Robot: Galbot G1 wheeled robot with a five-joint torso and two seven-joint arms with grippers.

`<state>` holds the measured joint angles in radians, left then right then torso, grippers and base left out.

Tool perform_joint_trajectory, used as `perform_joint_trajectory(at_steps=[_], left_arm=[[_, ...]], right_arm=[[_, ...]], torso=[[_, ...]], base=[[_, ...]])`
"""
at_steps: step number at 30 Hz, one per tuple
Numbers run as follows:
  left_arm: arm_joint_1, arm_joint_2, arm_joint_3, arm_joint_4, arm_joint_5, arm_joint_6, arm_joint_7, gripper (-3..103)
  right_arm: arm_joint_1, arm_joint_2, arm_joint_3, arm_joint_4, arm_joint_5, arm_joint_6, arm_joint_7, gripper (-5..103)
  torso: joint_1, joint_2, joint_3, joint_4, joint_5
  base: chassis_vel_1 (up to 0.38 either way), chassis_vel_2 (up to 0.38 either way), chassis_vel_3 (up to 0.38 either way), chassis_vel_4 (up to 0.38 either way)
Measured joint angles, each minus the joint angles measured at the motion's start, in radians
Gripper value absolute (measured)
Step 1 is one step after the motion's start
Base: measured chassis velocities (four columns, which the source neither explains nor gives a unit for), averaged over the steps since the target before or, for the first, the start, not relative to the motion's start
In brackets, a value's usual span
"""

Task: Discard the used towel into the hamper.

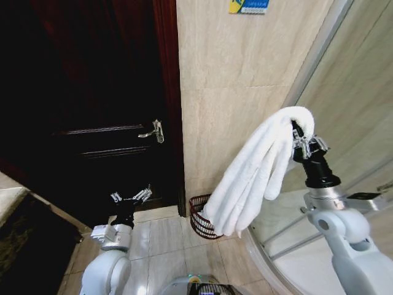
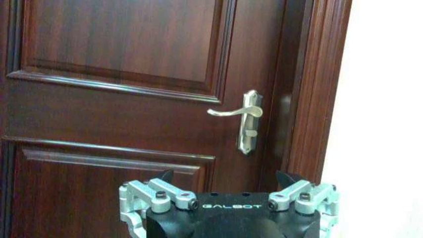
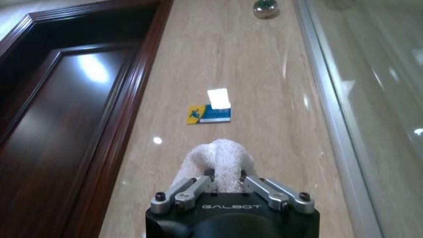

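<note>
A white towel (image 1: pixel 258 172) hangs in long folds from my right gripper (image 1: pixel 297 134), which is shut on its top edge high on the right; the towel's bunched top (image 3: pixel 220 157) shows between the closed fingers in the right wrist view. Its lower end dangles just above and in front of the hamper (image 1: pixel 201 218), a dark reddish-brown woven basket on the floor by the tiled wall. My left gripper (image 1: pixel 131 197) sits low on the left, open and holding nothing, facing the dark wooden door (image 2: pixel 132 74).
The door's metal lever handle (image 1: pixel 155 131) is at mid height. A beige tiled wall (image 1: pixel 245 74) rises behind the hamper, and a curved glass shower enclosure (image 1: pixel 344 123) stands on the right. Light floor tiles (image 1: pixel 163 236) lie free in front of the hamper.
</note>
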<state>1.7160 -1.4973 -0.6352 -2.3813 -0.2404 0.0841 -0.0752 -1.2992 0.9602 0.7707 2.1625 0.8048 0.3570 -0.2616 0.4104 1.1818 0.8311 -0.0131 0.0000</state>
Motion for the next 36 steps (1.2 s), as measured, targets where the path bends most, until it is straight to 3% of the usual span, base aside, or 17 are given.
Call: perform_joint_trajectory(at_steps=[20,36], left_arm=[[0.000,0.000,0.000,0.000,0.000,0.000,0.000,100],[0.000,0.000,0.000,0.000,0.000,0.000,0.000,100]], right_arm=[[0.056,0.031,-0.115,-0.134,0.153,-0.004,-0.085,10],[0.119,0.072,-0.208,-0.256,0.164,-0.013,-0.131,10]], torso=[[0.000,0.000,0.000,0.0000,0.0000],[0.000,0.000,0.000,0.0000,0.0000]], base=[[0.000,0.000,0.000,0.000],[0.000,0.000,0.000,0.000]])
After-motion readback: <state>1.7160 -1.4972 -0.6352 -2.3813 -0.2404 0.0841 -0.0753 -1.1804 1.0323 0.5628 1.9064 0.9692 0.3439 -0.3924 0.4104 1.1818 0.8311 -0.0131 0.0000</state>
